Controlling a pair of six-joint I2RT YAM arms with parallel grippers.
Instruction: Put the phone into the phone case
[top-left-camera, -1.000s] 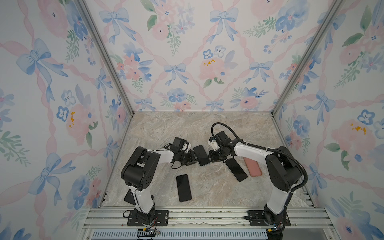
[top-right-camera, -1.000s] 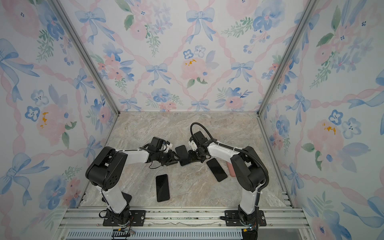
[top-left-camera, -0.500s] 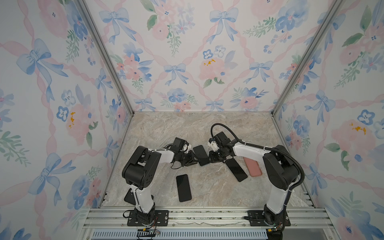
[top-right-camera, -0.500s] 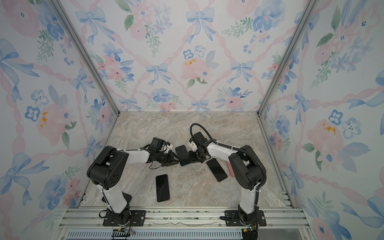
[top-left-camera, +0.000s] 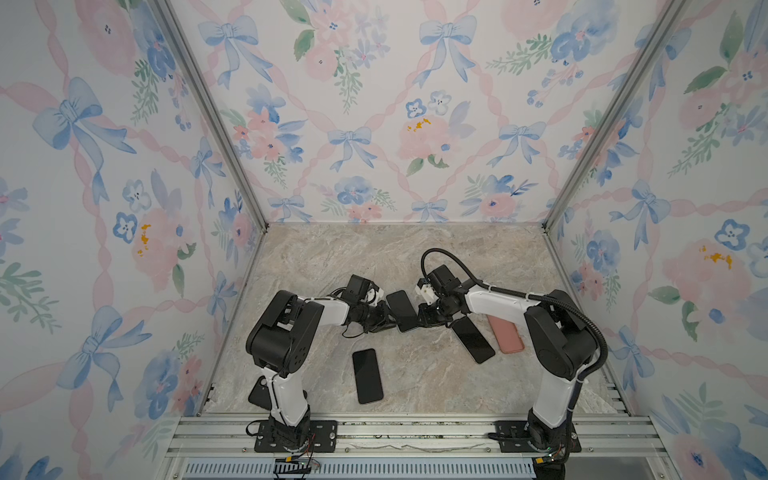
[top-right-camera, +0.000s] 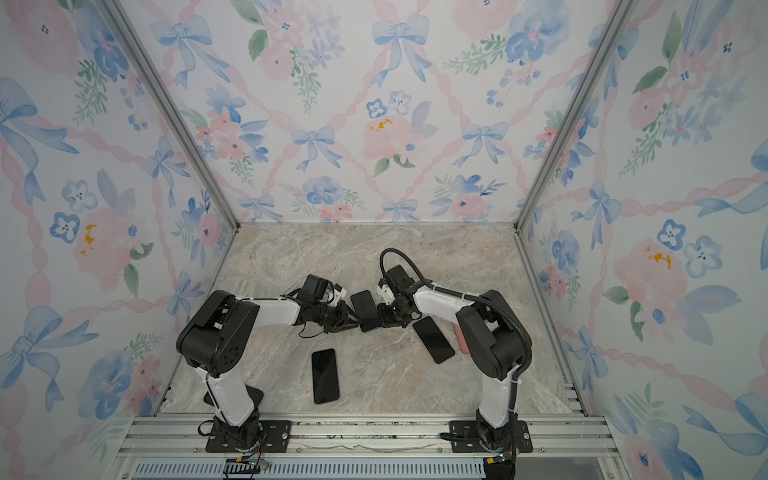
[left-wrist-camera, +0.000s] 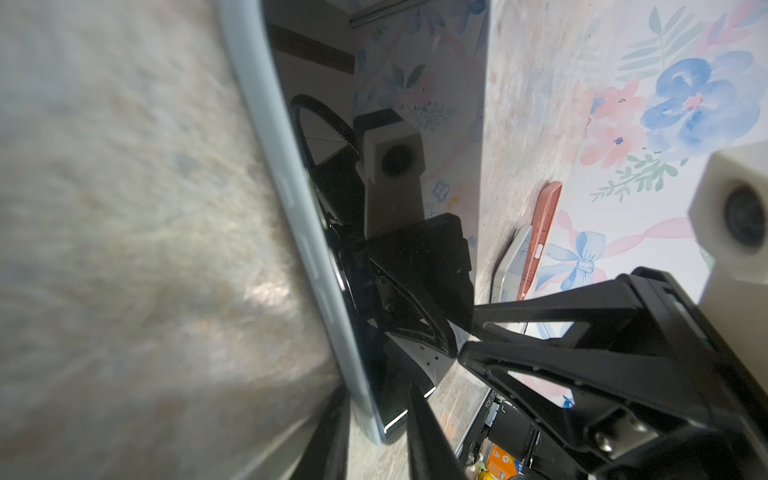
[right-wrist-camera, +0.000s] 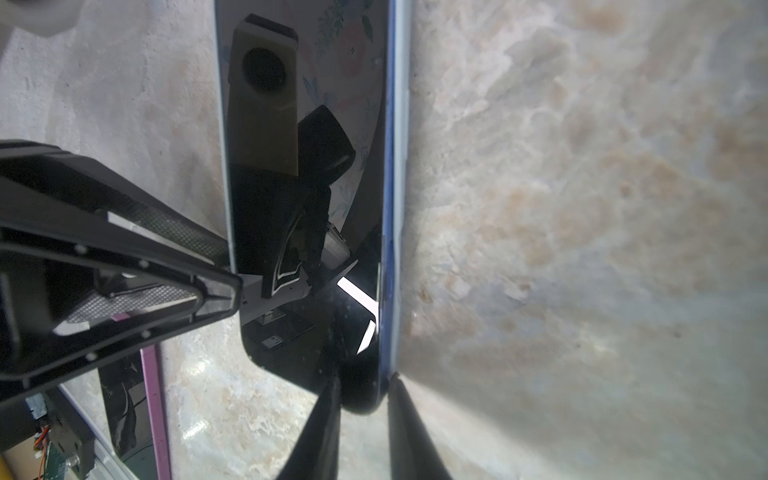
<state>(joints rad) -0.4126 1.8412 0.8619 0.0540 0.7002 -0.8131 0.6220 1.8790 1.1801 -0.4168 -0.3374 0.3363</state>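
Observation:
In both top views a black phone (top-left-camera: 401, 309) (top-right-camera: 365, 308) sits mid-table inside a pale blue phone case (left-wrist-camera: 266, 124), tilted up off the marble. My left gripper (top-left-camera: 388, 323) (top-right-camera: 353, 325) holds its left edge near the front corner. My right gripper (top-left-camera: 420, 319) (top-right-camera: 380, 319) holds the right edge opposite. In the left wrist view the jaws of the left gripper (left-wrist-camera: 376, 432) pinch the phone (left-wrist-camera: 316, 62) at its corner. In the right wrist view the right gripper (right-wrist-camera: 363, 403) clamps the phone (right-wrist-camera: 291, 353) and the case rim (right-wrist-camera: 399, 166).
A bare black phone (top-left-camera: 367, 376) (top-right-camera: 325, 376) lies flat at the front centre. Another black phone (top-left-camera: 473, 340) (top-right-camera: 433, 339) lies beside a pink case (top-left-camera: 505, 334) (left-wrist-camera: 544, 232) under the right arm. A dark flat object (top-left-camera: 258, 392) lies by the left arm's base.
Both grippers have narrowed onto the phone's edges. The arms and the phone have barely shifted.

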